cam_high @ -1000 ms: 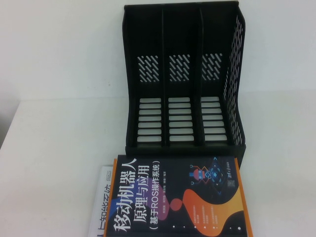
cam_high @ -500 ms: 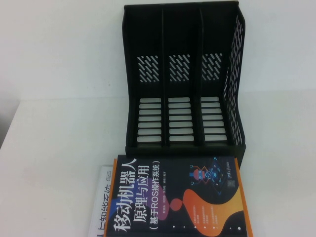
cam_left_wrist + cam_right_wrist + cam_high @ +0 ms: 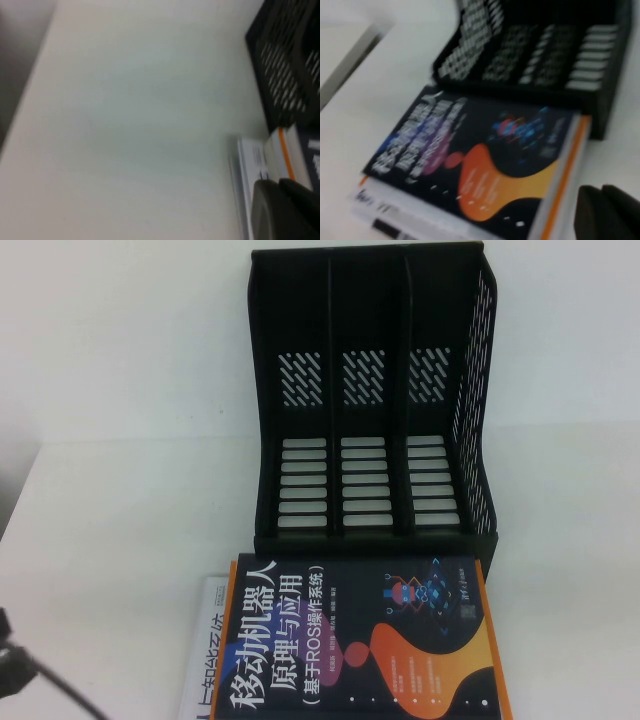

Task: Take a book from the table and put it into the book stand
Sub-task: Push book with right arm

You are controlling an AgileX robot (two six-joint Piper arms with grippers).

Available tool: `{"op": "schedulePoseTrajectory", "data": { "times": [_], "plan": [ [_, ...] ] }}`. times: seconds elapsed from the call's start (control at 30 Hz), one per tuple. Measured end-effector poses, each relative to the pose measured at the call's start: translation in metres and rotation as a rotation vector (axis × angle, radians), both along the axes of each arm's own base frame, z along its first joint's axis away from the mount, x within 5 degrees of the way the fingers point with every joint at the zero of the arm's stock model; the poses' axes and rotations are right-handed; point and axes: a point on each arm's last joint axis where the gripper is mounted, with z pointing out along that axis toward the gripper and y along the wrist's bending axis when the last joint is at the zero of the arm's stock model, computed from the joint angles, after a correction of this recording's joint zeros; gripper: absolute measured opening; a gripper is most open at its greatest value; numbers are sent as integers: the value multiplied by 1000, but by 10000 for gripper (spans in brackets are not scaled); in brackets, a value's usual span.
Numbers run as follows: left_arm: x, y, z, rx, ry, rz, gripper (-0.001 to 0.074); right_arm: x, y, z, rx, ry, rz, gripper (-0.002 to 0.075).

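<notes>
The dark book (image 3: 360, 640) with white Chinese title and orange blobs lies flat on the white table (image 3: 120, 510), just in front of the black three-slot book stand (image 3: 370, 390). All three slots are empty. My left gripper (image 3: 276, 181) is shut and empty, high over the table beside the book's orange-edged corner (image 3: 286, 155). Its arm shows as a dark shape (image 3: 20, 665) at the high view's bottom left corner. My right gripper (image 3: 601, 187) is shut and empty, beside the book's (image 3: 485, 160) orange edge, in front of the stand (image 3: 545, 65). It is outside the high view.
A white book (image 3: 205, 650) lies under the dark book and sticks out on its left; it also shows in the left wrist view (image 3: 252, 160) and the right wrist view (image 3: 395, 215). The table's left edge (image 3: 15, 510) is near.
The left arm has come into the high view at the bottom left corner. The book and the stand have not moved.
</notes>
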Motion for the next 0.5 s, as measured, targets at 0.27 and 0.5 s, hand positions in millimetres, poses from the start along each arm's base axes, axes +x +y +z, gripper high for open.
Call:
{"op": "schedulePoseTrajectory", "data": {
  "times": [0.27,0.5],
  "plan": [
    [32,-13,-28,-124,243,-96,-4,66,4,-50,25,288,91,-1],
    [33,-28,-19,-57,149,-333,-4,94,19,-93,6,482,152,-1]
  ]
}}
